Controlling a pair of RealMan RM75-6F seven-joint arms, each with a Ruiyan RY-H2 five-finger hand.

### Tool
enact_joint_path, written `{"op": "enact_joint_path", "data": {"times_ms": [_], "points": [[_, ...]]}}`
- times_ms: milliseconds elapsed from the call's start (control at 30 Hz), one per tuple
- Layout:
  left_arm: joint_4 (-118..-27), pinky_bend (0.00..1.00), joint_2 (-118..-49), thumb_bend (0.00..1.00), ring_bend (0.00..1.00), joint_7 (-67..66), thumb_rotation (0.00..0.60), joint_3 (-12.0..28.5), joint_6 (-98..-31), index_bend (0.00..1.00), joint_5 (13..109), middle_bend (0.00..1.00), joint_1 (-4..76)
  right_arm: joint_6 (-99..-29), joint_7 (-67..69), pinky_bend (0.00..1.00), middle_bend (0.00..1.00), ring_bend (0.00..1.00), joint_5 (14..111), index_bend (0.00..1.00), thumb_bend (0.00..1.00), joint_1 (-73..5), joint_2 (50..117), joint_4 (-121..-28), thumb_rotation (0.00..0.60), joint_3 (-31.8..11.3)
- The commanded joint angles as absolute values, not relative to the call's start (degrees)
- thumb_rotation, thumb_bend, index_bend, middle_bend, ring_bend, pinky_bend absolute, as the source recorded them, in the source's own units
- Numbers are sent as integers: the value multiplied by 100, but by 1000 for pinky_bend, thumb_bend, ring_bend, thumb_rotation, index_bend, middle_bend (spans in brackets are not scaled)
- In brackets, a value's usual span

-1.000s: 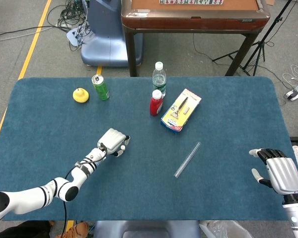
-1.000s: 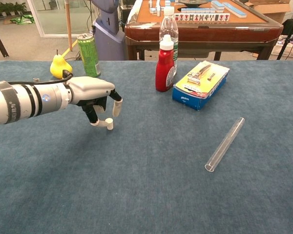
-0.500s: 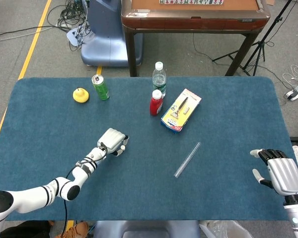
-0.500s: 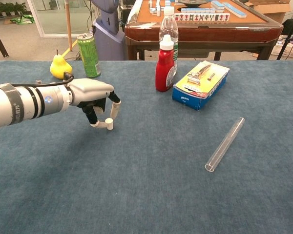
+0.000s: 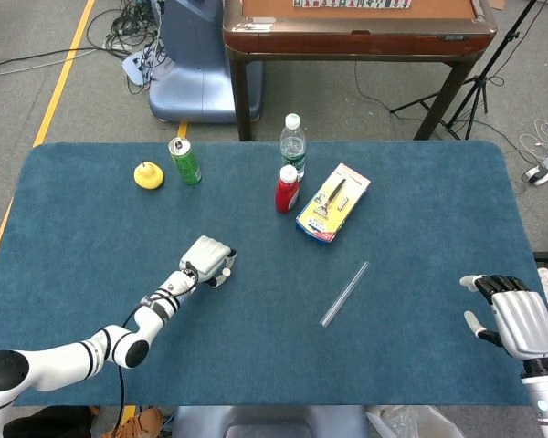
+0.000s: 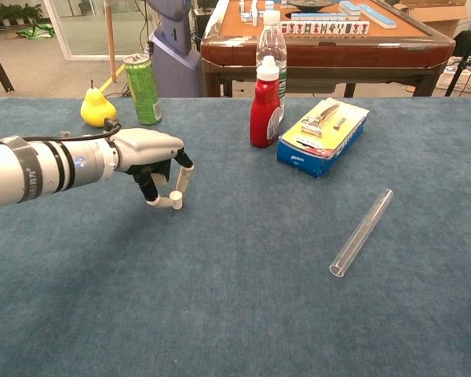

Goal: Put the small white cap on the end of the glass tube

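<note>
We saw one small white cap [image 6: 176, 200] pinched under our left hand [image 6: 151, 154], barely shifted since earlier, at nine o'clock from one glass tube [image 6: 363, 232]. Our right hand [image 5: 515, 319] stayed spread, empty.

- Bare blue cloth lies between the left hand [image 6: 153, 161] and the glass tube [image 6: 363, 232].
- Red bottle [image 6: 264, 103] and razor box [image 6: 323, 136] crowd the tube's far side.
</note>
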State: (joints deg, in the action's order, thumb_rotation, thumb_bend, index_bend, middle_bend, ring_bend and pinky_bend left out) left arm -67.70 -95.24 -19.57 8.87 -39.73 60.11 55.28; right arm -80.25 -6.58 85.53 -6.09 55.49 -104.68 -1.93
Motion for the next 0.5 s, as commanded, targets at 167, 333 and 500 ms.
{"op": "enact_joint_path", "data": {"times_ms": [167,333,500], "points": [[-6718,1000,-9563,258,1000,-1896,600,909,-3940,520,5968,985,5563,-8036,-656,326,401,321,8546,340,319,-592,5543,-10469,600,-184],[-6708,1000,-9555,259,1000,-1788,600,930,-3912,534,5963,989,5573,-8065,-651,326,409,328,8557,341,319,-577,5539,-10465,600,-183],[-6826,1000,-9445,261,1000,-1569,600,993,-3940,540,5962,993,5522,-8062,-652,326,417,337,8549,341,319,-579,5535,-10472,600,-189]]}}
